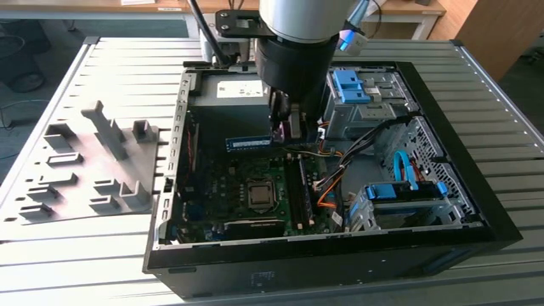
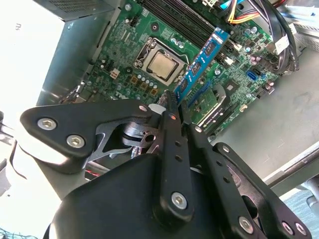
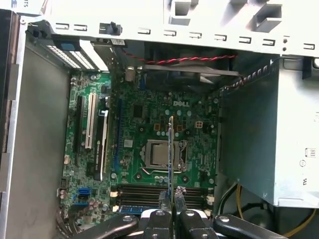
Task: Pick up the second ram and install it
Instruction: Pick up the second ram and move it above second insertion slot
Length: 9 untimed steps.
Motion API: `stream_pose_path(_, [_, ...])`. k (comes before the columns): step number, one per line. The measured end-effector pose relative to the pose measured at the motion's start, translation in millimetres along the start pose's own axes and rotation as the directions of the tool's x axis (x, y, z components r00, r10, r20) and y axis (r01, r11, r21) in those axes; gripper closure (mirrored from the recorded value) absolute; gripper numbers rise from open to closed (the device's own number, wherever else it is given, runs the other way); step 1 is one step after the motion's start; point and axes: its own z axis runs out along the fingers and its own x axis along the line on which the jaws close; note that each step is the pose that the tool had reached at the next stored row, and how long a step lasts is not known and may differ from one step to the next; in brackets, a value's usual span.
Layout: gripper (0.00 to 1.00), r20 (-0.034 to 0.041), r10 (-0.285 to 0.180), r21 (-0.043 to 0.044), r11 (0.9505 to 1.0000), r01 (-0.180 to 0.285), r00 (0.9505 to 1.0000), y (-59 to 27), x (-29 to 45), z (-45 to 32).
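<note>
Blue ram (image 1: 248,144) is clamped near its middle in my gripper (image 3: 172,193), hanging over the board (image 3: 149,119) crosswise to the slots (image 3: 139,191), so I reckon doing this right means turning it parallel to a free slot and pushing down dead level, no tilt.
</note>
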Motion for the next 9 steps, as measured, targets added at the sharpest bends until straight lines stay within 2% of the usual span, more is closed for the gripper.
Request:
stream_pose_path(5, [0.86,0.0,0.0,0.0,1.0,0.0,1.0,-1.2,3.6,4.8])
stream_pose_path(9, [0.86,0.0,0.0,0.0,1.0,0.0,1.0,-1.2,9.8,9.2])
